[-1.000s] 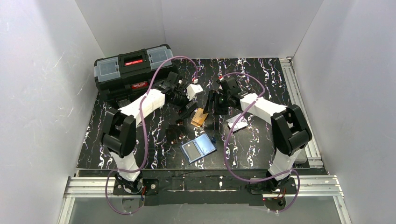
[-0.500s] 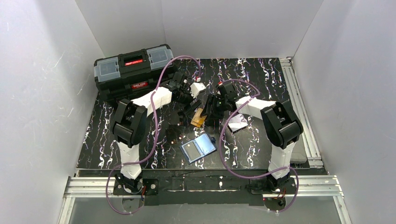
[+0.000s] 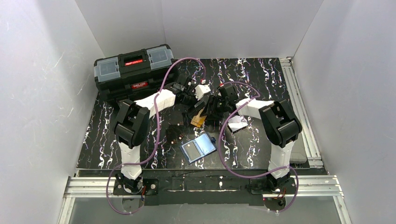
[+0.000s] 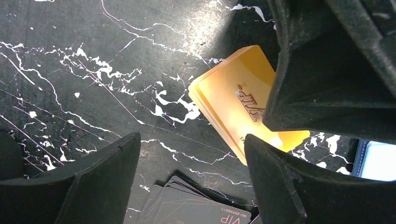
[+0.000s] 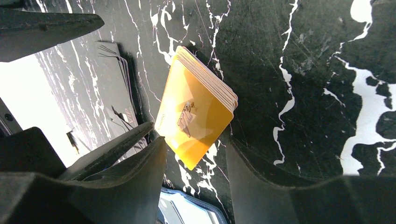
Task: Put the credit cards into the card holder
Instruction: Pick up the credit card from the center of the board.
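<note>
Straddling orange card stack (image 5: pixel 198 116), right fingers (image 5: pixel 116 186) open; left fingers (image 4: pixel 88 186) open just beside.

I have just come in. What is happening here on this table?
Both arms reach to the middle of the table. The left end effector and the right end effector are open and meet at a stack of orange-yellow credit cards, which lies on the table; neither grips it yet. The card holder lies open nearer the arm bases, apart from the stack.
</note>
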{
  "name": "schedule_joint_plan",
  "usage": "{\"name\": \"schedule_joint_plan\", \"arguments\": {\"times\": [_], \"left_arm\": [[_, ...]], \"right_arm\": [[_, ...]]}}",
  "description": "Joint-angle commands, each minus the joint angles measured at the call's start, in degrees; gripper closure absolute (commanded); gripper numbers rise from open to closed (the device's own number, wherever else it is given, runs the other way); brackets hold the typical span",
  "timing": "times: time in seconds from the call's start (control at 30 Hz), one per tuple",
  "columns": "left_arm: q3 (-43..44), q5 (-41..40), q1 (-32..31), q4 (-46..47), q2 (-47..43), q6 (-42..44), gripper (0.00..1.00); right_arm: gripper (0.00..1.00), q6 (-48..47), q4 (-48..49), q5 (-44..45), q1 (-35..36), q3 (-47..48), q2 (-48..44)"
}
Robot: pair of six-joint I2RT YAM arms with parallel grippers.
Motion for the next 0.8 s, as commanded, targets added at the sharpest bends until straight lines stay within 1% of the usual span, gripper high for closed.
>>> {"name": "schedule_joint_plan", "arguments": {"times": [0.0,0.17,0.77], "left_arm": [[-0.50,0.70,0.07,0.11,-0.36,0.76,0.20],[0.03,0.17,-0.01,0.32,0.45,1.05,0.20],[0.10,-1.61,-1.15,1.32,3.17,2.47,0.18]], "right_arm": [[0.44,1.60,3.38,-0.84,-0.59,-1.73,0.98],[0.47,2.64,4.61,-1.52,-0.89,-2.83,1.47],[0.50,3.50,5.66,-1.89,-1.34,-4.77,1.86]]}}
